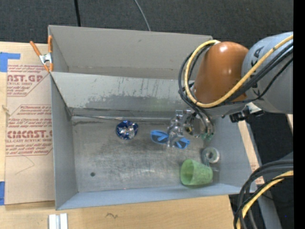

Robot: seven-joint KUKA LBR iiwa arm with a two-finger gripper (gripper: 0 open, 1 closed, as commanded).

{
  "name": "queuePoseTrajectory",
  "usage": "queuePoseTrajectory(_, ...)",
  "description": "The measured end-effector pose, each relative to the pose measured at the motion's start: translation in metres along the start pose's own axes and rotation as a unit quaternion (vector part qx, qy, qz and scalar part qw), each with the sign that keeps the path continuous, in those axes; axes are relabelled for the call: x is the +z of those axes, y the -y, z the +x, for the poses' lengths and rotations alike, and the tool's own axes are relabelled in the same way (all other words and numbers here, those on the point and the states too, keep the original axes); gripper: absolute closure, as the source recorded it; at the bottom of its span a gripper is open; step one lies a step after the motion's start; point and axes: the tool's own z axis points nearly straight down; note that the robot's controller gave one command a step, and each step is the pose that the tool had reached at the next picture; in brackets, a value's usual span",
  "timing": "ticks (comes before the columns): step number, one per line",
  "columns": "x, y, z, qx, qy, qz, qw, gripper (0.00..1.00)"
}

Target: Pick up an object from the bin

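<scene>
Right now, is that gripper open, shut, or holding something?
Gripper: cannot be told; it is right over the blue winged thing, right of the middle of the bin.

Ball [126, 130] left in bin [119, 87], perhaps a toy [161, 137] to its right, ring [210, 155] just behind cup [195, 172]
</scene>
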Motion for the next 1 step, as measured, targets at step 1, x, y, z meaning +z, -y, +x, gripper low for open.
queuePoseTrajectory(1, -0.0460, -0.0439, -0.0049, -0.229, -0.0016, -0.002, 0.9734, 1.00)
